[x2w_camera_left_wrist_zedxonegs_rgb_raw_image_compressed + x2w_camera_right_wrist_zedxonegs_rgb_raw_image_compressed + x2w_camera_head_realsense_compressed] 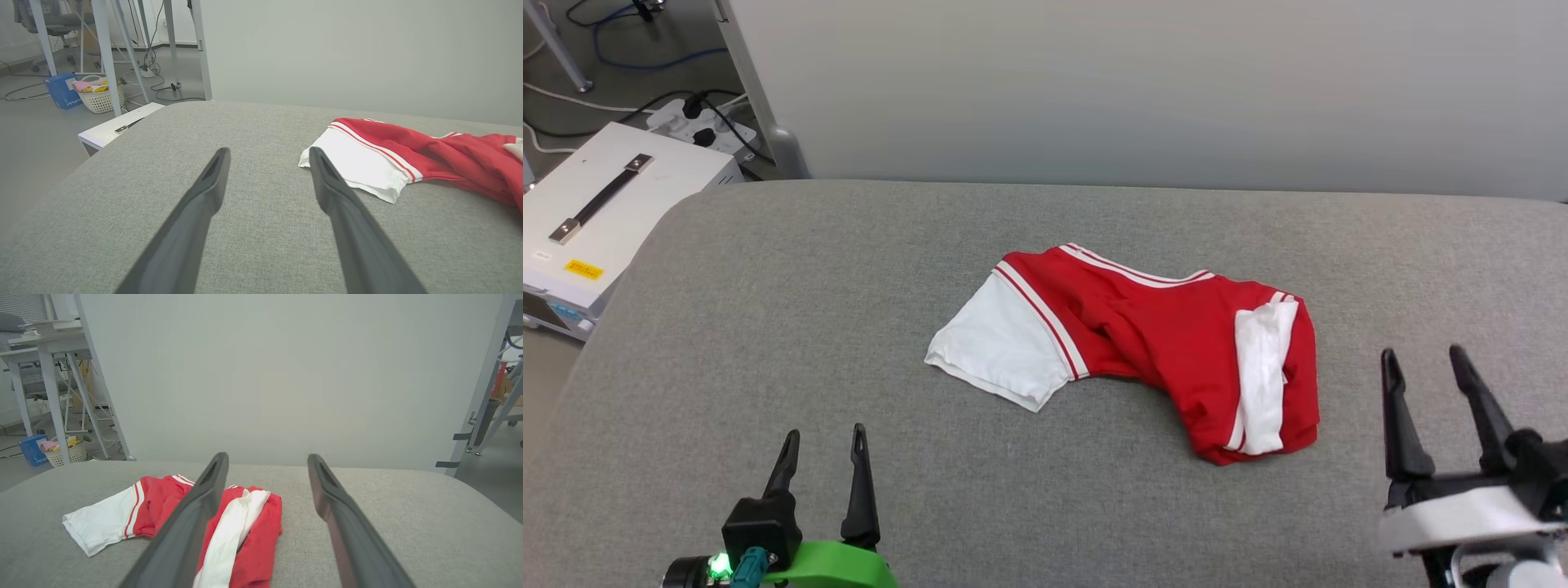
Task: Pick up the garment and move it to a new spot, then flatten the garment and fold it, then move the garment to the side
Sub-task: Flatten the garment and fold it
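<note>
Head view: finds the garment [1168, 343] crumpled near the middle of the grey table [768, 327], red body bunched to the right, one white sleeve spread flat to the left, the other folded over the red cloth. Shows the left claw [825, 430] at the near left, fingers spread and empty, well apart from the cloth. Shows the right claw [1422, 353] at the near right, likewise spread wide, gripping nothing. Catches a white box [613, 204] with a dark handle off the table's far left corner.
</note>
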Robot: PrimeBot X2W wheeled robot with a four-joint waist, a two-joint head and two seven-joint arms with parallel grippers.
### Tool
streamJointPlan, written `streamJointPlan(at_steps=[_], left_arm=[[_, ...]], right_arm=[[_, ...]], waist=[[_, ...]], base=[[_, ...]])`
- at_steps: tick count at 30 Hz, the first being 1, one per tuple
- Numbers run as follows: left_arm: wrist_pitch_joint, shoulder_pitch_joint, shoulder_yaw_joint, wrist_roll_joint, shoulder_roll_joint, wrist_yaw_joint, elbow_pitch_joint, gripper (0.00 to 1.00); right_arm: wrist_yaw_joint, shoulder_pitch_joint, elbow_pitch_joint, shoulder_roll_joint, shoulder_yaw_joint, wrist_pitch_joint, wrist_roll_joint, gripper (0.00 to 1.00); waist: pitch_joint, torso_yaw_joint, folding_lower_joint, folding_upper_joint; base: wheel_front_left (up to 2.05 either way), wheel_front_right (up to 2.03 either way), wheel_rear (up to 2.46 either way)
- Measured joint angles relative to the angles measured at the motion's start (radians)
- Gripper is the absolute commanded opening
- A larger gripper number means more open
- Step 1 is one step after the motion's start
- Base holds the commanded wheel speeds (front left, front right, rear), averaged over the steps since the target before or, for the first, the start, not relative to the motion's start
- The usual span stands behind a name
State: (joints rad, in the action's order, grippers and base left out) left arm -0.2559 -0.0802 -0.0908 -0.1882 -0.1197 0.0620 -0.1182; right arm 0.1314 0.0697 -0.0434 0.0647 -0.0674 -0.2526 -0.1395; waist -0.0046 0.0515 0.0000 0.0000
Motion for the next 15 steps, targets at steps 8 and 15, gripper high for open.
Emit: streamJointPlan(at_steps=[8,15], left_arm=[[0.000,0.003,0.013,0.031,0.028,-0.021,-0.002,1.00],[0.000,0.005,0.026,0.039,0.043,-0.032,-0.005,1.00]], right_arm=[[0.000,-0.273,0.063,0.194,0.117,0.000,-0.037,1.00],[0.000,-0.518,0.220,0.409,0.385,0.142,-0.155,1.00]], waist=[[0.033,0.007,0.0000,0.0000],[0.064,0.018,0.0000,0.0000]], base=[[0.00,0.00,0.00],[0.00,0.00,0.00]])
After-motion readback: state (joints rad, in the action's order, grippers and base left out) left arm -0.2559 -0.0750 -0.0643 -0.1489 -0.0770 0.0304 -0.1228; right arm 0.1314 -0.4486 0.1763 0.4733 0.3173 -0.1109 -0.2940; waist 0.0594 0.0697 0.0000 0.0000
